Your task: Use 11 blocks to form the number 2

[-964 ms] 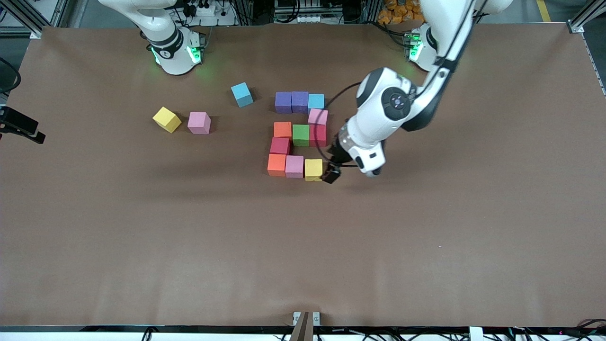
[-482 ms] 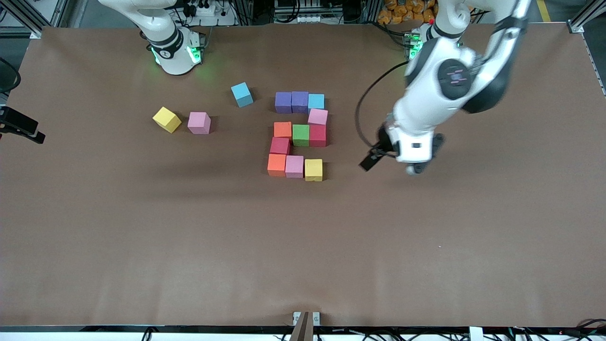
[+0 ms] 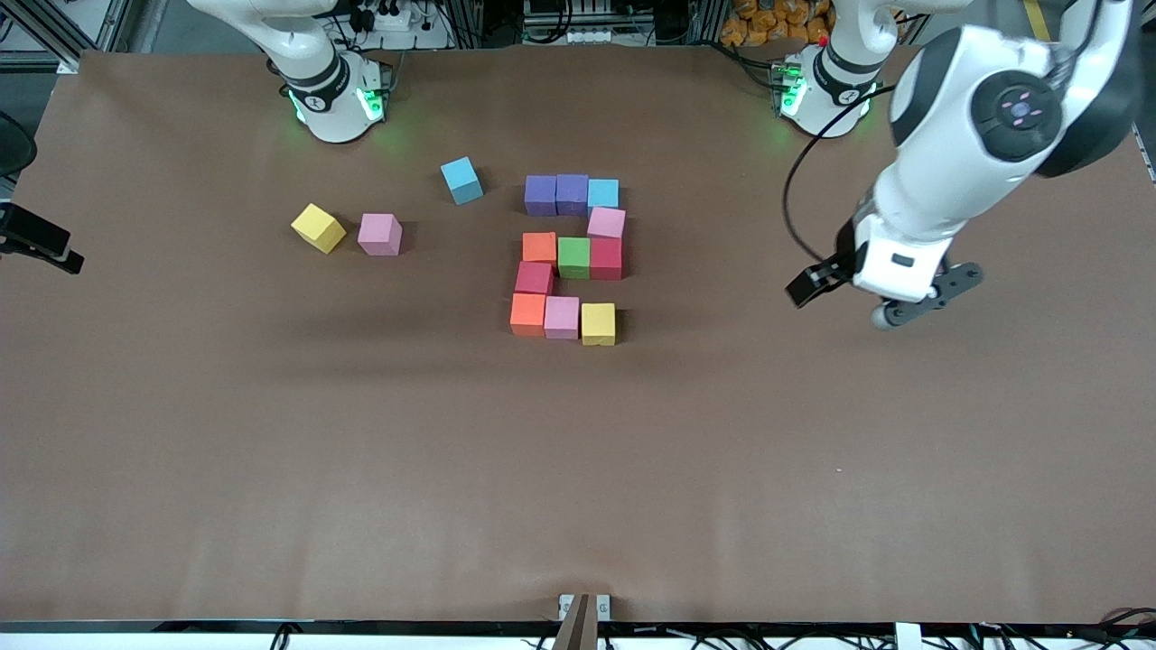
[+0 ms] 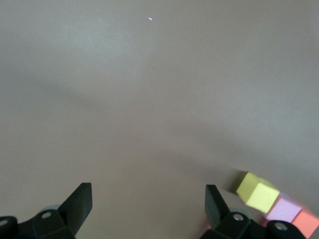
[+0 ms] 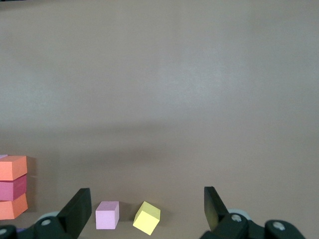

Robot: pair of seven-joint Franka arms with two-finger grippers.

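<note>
Blocks, small matte cubes, listed from the right arm's end of the brown table (image 3: 271, 451):

- Spares: loose yellow cube (image 3: 318, 227), loose pink cube (image 3: 379, 234), loose light-blue cube (image 3: 461, 180); lying apart, unused.
- Number 2 (image 3: 569, 259), eleven multicoloured cubes: purple pair and light blue on top row, yellow corner cube (image 3: 598, 323) closing bottom row. Appears complete; nothing evidently left to place.
- Right gripper (image 5: 147, 209): jaws apart, empty, high above the loose pink and yellow cubes.
- Left gripper (image 3: 890, 298): jaws apart, empty, over bare table toward the left arm's end, well apart from the digit.
</note>
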